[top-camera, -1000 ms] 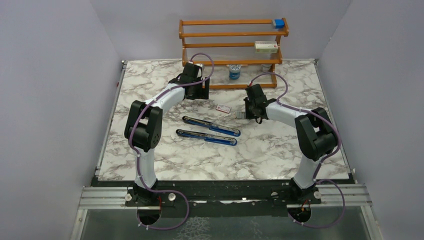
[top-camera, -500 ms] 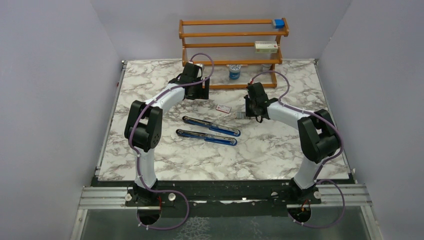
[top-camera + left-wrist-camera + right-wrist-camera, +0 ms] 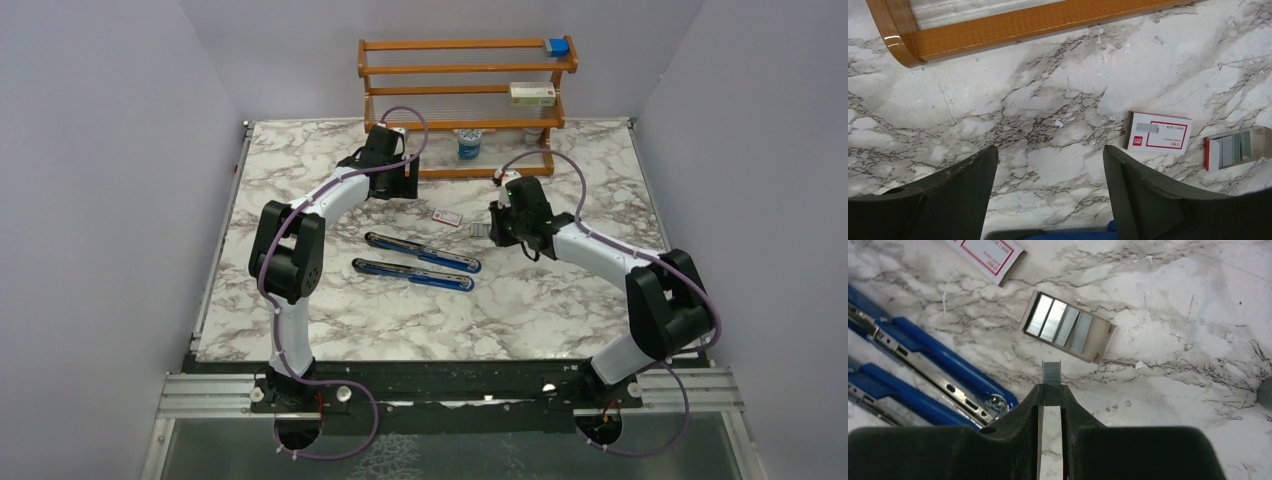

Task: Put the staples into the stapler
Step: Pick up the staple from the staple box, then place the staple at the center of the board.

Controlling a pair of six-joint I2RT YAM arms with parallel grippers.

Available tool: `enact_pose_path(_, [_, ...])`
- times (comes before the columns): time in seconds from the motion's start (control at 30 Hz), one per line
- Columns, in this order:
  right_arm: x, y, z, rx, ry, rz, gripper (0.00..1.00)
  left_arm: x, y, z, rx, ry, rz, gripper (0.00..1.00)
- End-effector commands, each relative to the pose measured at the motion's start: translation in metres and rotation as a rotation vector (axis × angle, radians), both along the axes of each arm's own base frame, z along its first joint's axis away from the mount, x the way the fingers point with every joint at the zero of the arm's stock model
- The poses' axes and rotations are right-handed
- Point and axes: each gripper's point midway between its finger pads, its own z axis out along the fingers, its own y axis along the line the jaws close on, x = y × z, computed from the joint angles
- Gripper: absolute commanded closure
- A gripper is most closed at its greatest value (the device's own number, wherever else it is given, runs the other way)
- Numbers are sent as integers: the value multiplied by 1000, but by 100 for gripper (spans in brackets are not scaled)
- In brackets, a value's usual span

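Observation:
Two blue staplers lie opened flat mid-table, side by side with the metal channels showing. A beige tray (image 3: pixel 1100 342) holds several staples (image 3: pixel 1060 322) just right of the staplers. My right gripper (image 3: pixel 1051 390) hovers over the marble between tray and staplers, shut on one short strip of staples (image 3: pixel 1051 371) that sticks out past its fingertips. My left gripper (image 3: pixel 1050 155) stands open and empty over bare marble near the rack, beyond the staplers, whose blue edge (image 3: pixel 1073 235) shows at the bottom of its view.
A small pink-and-white box (image 3: pixel 447 216) lies left of the tray. At the back stands a wooden rack (image 3: pixel 465 90) with a blue block (image 3: pixel 557 46) and a white box (image 3: pixel 532 93) on it, and a blue cylinder (image 3: pixel 468 145) beneath.
The right arm's elbow has swung out to the right and its wrist has shifted slightly right, the strip still in its grip. The left arm has not moved.

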Motion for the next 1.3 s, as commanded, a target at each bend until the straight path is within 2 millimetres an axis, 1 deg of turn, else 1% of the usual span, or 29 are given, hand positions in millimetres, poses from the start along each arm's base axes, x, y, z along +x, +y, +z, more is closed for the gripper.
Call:
enact_pose_path(0.0, [-22,14,8,12,-27,195,82,9,-3,28,-19,-59,2,20])
enact_pose_path(0.07, [-32,17,10,18,-28,254,82,9,-3,30,-22,-60,2,20])
enact_pose_path(0.13, [-42,23,16,33,-51,321,82,8,-3,33,-22,-67,2,20])
enact_pose_path(0.27, [-61,40,29,49,-89,413,82,6,2,41,-17,-82,20,20])
enact_pose_path(0.37, [-80,54,32,49,-101,492,82,3,5,51,-24,-99,35,19])
enact_pose_path(0.43, [-94,63,29,47,-99,545,82,-1,7,55,-29,-102,42,18])
enact_pose_path(0.57, [-118,82,20,32,-101,657,82,-12,15,55,-34,-90,61,15])
enact_pose_path(0.6, [-124,89,19,29,-104,687,82,-15,20,54,-36,-84,74,11])
enact_pose_path(0.67, [-138,105,15,26,-111,756,82,-21,27,53,-40,-76,97,8])
enact_pose_path(0.73, [-148,118,10,18,-119,815,82,-25,34,55,-37,-77,109,7])
enact_pose_path(0.8, [-157,130,-2,2,-106,869,82,-28,41,59,-29,-89,117,7])
enact_pose_path(0.87, [-163,140,-12,-16,-102,922,82,-29,49,64,-11,-108,129,8])
enact_pose_path(0.97, [-167,154,-24,-37,-108,982,82,-36,63,71,25,-136,158,8])
enact_pose_path(1.03, [-168,164,-27,-42,-114,1012,82,-39,70,75,39,-150,171,8])
enact_pose_path(1.17, [-170,185,-27,-45,-134,1061,81,-43,79,81,52,-167,186,8])
enact_pose_path(1.27, [-170,197,-29,-50,-137,1088,79,-44,80,80,53,-165,188,8])
